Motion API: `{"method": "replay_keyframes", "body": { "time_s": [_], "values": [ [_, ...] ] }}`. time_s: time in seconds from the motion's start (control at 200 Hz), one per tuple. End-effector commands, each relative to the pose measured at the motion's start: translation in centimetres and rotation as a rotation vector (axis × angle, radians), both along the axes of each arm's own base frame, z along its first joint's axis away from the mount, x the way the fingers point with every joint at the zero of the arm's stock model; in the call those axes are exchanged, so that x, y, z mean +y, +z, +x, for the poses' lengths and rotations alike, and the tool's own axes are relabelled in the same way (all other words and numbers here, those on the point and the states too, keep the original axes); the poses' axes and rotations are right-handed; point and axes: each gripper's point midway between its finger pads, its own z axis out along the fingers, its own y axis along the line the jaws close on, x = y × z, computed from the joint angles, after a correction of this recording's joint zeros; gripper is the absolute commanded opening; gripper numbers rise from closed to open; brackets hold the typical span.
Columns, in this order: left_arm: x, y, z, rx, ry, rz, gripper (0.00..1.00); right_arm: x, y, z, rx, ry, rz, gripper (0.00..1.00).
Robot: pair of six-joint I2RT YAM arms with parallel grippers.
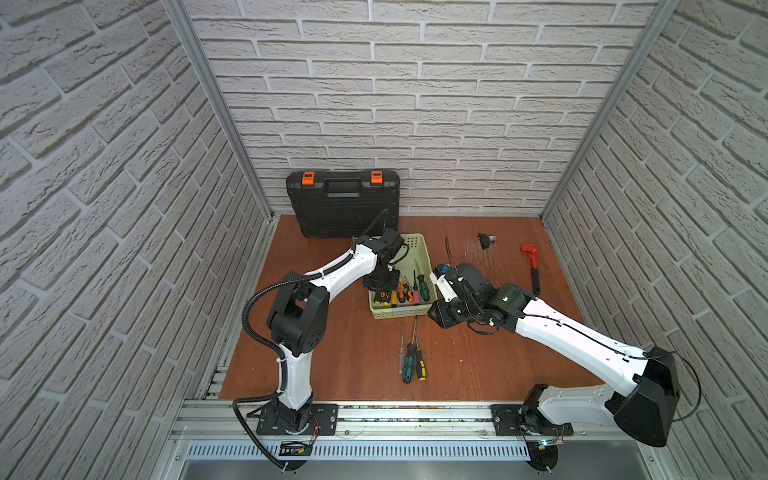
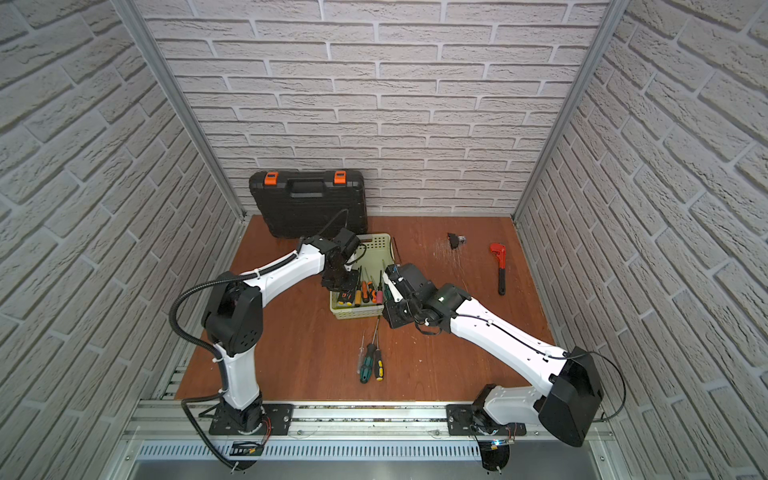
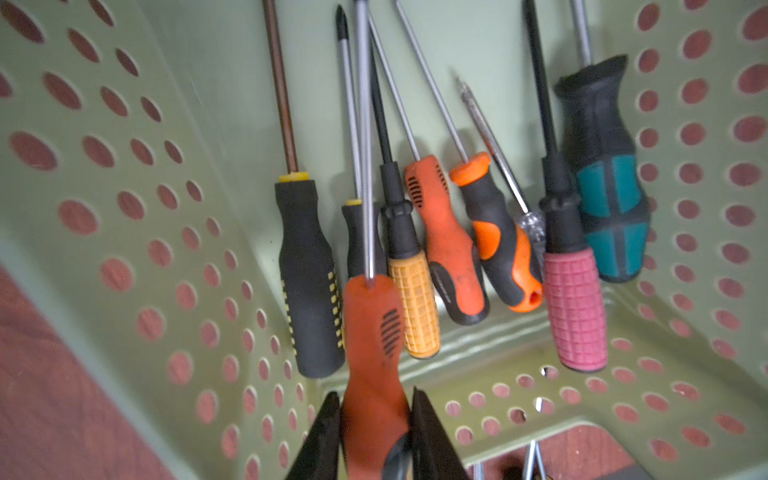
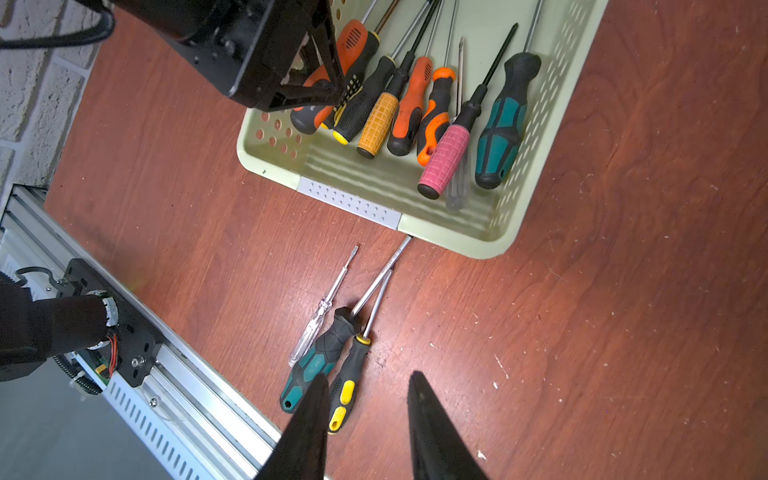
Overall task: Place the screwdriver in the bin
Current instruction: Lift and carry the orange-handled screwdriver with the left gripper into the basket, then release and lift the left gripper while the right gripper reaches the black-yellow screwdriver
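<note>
Left gripper (image 3: 374, 392) is clenched on the butt of the orange-and-black-handled screwdriver (image 3: 374, 328). The tool is already inside the pale green perforated plastic bin (image 3: 124, 216), in the bin corner facing the worktop's front-left. Its shaft runs parallel to the row of screwdrivers (image 3: 449, 249) lying there. The bin sits mid-worktop, just in front of the black tool case with orange latches (image 1: 343, 208) at the back edge.

The step in hand looks like the drop. I can't tell whether the handle is resting on anything yet.
- Ease down until it sits against the black-and-yellow handle (image 3: 309, 270), then let go; a release from height could bounce it over the near wall.
- Retract straight up, clear of the neighbouring shafts.

Right gripper (image 4: 369, 375) has its jaws spread with nothing between them, above three loose screwdrivers (image 4: 320, 357) lying between bin and front edge. Keep it out of the left's exit path.
</note>
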Motion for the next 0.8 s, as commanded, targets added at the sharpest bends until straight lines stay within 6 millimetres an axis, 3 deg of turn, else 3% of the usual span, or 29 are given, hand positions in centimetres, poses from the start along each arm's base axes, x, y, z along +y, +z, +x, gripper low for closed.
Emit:
{"method": "replay_keyframes", "body": {
  "time_s": [0.0,0.165,0.345,0.505,0.655,0.795],
  "values": [
    [0.0,-1.3,0.3,0.012,0.004,-0.015,0.09,1.1,0.9,0.4,-0.023,0.017,0.036,0.34],
    [0.1,-3.1,0.1,0.036,0.024,-0.015,0.10,1.5,1.0,0.8,-0.025,0.023,0.033,0.34],
    [0.3,-3.6,0.0,0.036,0.034,-0.013,0.11,1.3,0.3,0.8,-0.017,0.006,0.025,0.34],
    [0.3,-3.5,-0.1,0.032,0.038,-0.017,0.26,1.5,0.2,1.1,-0.014,-0.001,0.032,0.34],
    [0.4,-1.9,0.1,-0.008,0.050,-0.040,0.42,1.8,0.4,1.3,-0.015,0.002,0.036,0.34],
    [0.3,0.9,0.4,-0.065,0.060,-0.072,0.45,2.0,0.3,1.2,-0.009,0.007,0.029,0.34]
  ]
}}
